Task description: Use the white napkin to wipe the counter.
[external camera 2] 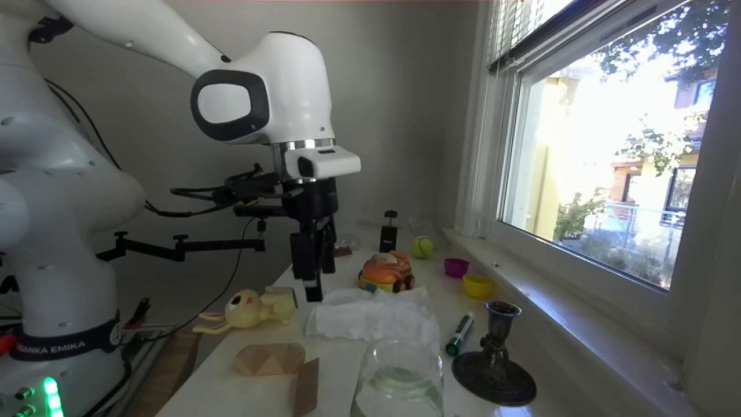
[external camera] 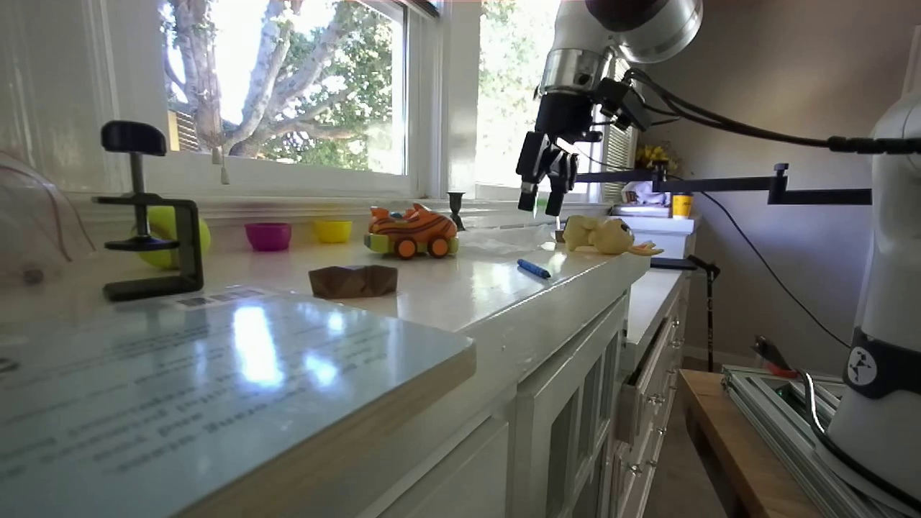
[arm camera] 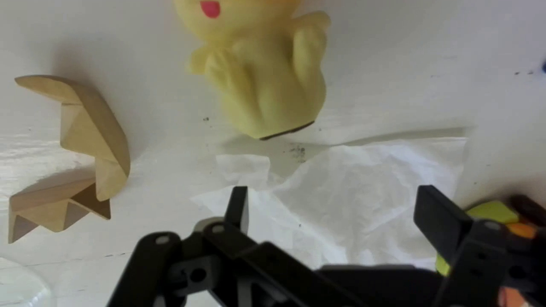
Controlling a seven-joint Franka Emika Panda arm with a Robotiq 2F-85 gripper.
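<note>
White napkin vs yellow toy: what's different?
The white napkin is a thin, wrinkled sheet; the yellow toy is a rounded figure. The napkin is plain white; the toy has a red patch. The napkin lies spread out; the toy lies tipped over. Both rest on the counter, ungripped.

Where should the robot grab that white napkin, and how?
I'd pinch the wrinkled middle of the white napkin from straight above. It lies spread low on the counter, so its folds likely offer the open pincer something to squeeze, while the toy car crowds one side.
</note>
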